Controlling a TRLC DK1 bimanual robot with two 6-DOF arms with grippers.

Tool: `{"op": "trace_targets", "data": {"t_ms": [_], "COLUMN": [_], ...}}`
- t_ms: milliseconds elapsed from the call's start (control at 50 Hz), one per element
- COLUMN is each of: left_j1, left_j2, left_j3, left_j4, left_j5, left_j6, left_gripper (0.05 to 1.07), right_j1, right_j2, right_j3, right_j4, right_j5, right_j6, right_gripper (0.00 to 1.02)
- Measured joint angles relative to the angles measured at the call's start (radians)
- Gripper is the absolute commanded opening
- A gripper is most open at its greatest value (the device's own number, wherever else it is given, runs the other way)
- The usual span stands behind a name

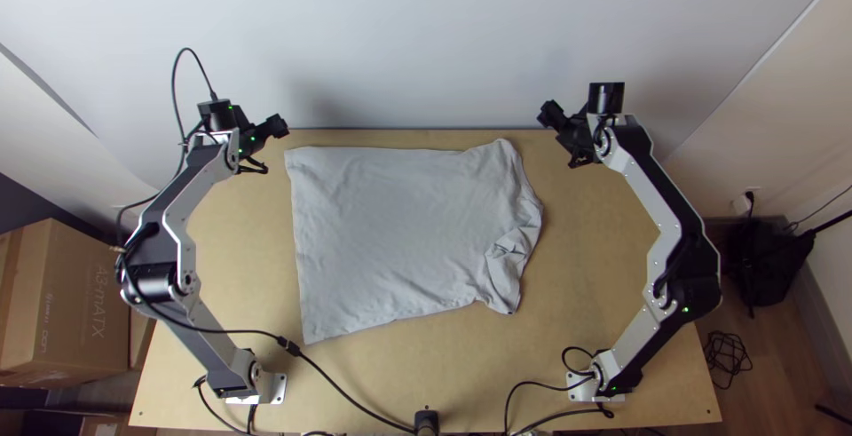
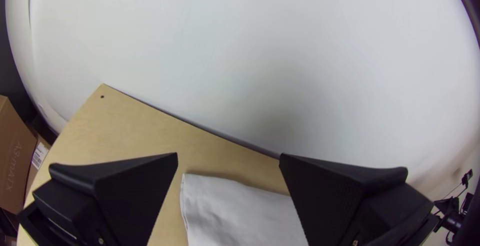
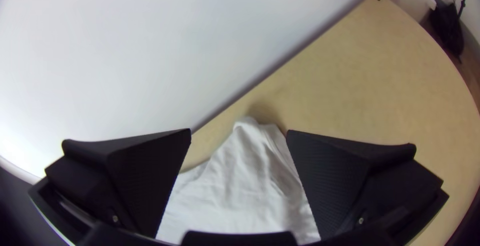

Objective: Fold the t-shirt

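The grey t-shirt [image 1: 399,232] lies mostly flat mid-table, its right end rumpled, with a small bunched part near the lower right corner. My left gripper [image 1: 277,127] is above the table's far edge, by the shirt's upper left corner. In the left wrist view the gripper [image 2: 228,157] stands open, the shirt's corner [image 2: 235,211] beyond and below its fingers. My right gripper [image 1: 548,116] hangs to the right of the shirt's upper right corner. In the right wrist view that gripper [image 3: 238,132] is open too, and the shirt's peaked corner [image 3: 250,176] shows between the fingers, apart from them.
A pale wall [image 1: 408,36] rises behind the table's far edge. Bare wood of the table [image 1: 603,249] lies right of the shirt. A black cable [image 1: 337,387] runs over the near left part. Cardboard boxes [image 1: 80,303] stand beyond the table at the left.
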Motion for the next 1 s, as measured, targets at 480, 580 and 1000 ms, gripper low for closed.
{"op": "trace_targets", "data": {"t_ms": [480, 580, 1000], "left_j1": [-0.15, -0.192, -0.251], "left_j2": [-0.492, -0.584, -0.85], "left_j3": [-0.227, -0.32, -0.543], "left_j4": [-0.253, -0.257, -0.32], "left_j5": [0.0, 0.0, 0.0], "left_j6": [0.031, 0.067, 0.149], "left_gripper": [1.03, 1.03, 1.03], "right_j1": [0.089, 0.135, 0.224], "right_j2": [-0.067, -0.068, 0.042], "right_j3": [0.052, 0.052, 0.017], "right_j4": [-0.657, -0.701, -0.821], "right_j5": [0.073, 0.084, 0.098], "right_j6": [0.026, 0.031, 0.057], "right_gripper": [0.91, 0.91, 0.86]}}
